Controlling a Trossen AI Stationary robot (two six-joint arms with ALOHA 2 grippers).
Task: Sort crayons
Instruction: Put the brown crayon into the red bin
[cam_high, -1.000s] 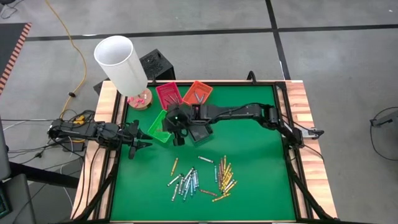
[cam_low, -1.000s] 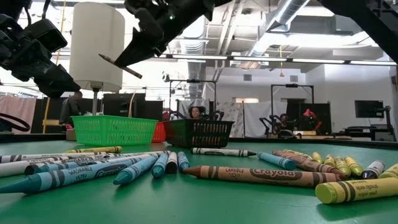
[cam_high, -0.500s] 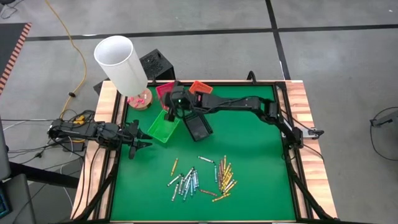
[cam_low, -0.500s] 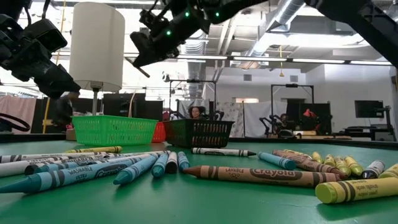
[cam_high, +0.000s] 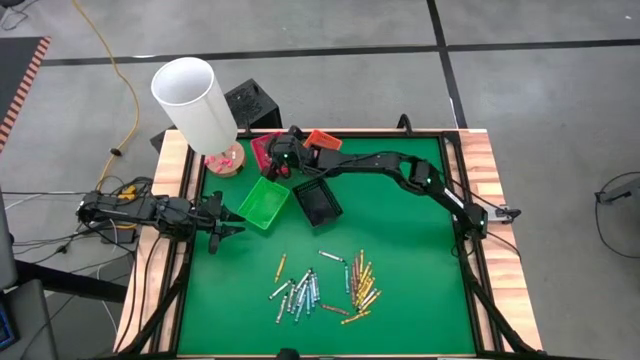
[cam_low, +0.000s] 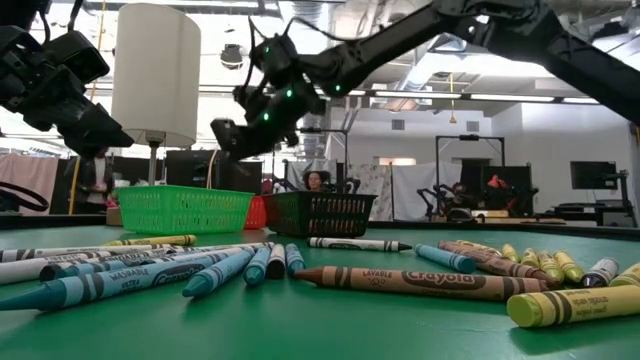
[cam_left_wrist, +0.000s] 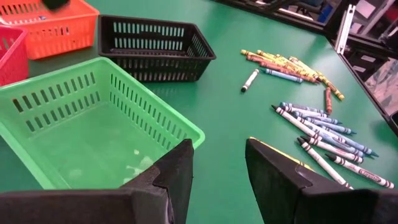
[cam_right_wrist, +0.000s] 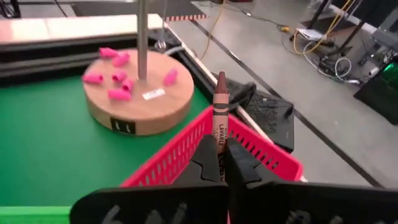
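- Over the far-left corner of the desk (cam_high: 400, 260), my right fingers (cam_right_wrist: 219, 163) hang above the red tray (cam_right_wrist: 186, 152), clamped tight on a brown crayon (cam_right_wrist: 219, 118).
- The crayon stands up from the pinch, tip pointing beyond the tray's far wall; I can't say whether it is fully over the tray's hollow.
- Step in hand, as I judge it: drop this brown one into the red tray. Best done by settling lower and centring over the hollow first, since a thin stick let go from height may bounce off the mesh wall.
- Risk: the tray's far rim sits close to the desk's edge, and beside it the wooden lamp base (cam_right_wrist: 138, 96); releasing too far out could send the crayon off the desk.
- My left fingers (cam_left_wrist: 217, 174) wait near the left edge, parted about halfway, holding nothing, just by the green tray (cam_left_wrist: 93, 130).
- The remaining crayons (cam_high: 325, 285) lie in loose clusters toward the near edge, well apart from the trays.
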